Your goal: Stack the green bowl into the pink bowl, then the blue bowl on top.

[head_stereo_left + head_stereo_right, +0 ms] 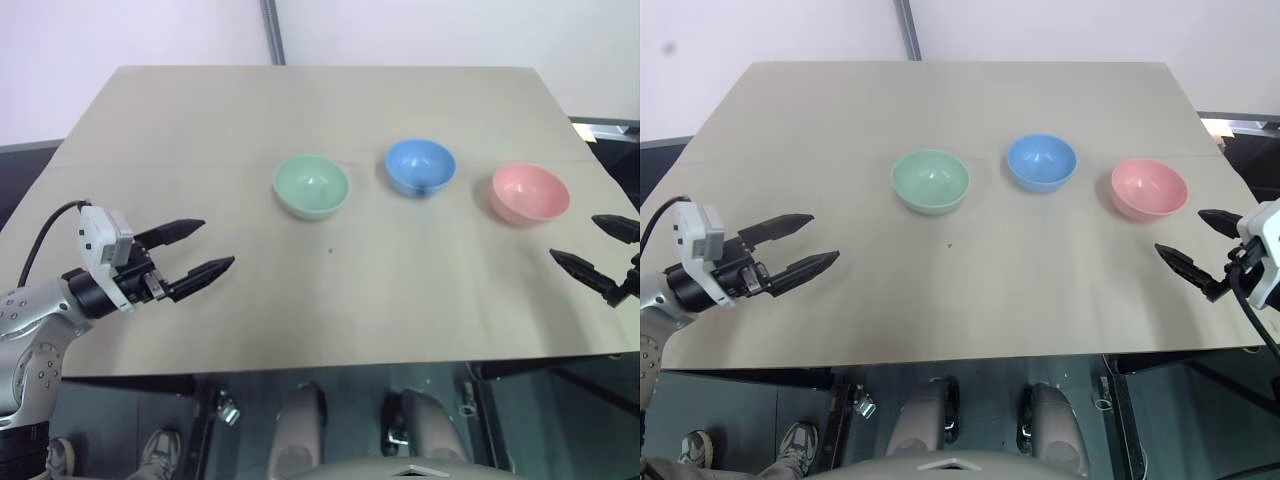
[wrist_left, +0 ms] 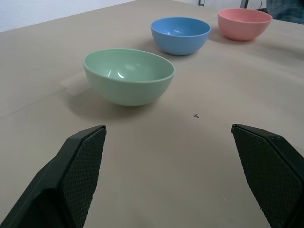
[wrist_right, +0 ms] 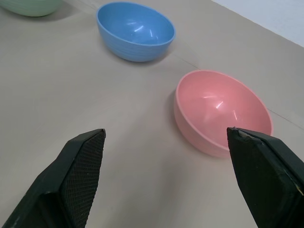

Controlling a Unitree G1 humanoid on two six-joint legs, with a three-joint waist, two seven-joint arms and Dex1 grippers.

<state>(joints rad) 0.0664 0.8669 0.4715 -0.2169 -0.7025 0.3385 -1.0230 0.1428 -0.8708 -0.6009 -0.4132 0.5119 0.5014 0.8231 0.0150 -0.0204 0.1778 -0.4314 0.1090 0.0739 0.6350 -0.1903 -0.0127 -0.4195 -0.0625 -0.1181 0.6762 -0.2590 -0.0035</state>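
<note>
Silver metal left forearm [image 1: 35,330], screws visible; white box-shaped wrist camera [image 1: 103,236], black cable [image 1: 45,238]; black tapered textured fingers [image 1: 200,272].

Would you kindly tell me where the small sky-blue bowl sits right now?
The small sky-blue bowl stands on the table between the pale green bowl on its left and the pink bowl.

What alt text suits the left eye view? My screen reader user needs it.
Three empty bowls sit apart in a row on a tan table: green bowl, blue bowl, pink bowl. The left gripper and right gripper hover open, holding nothing.
</note>
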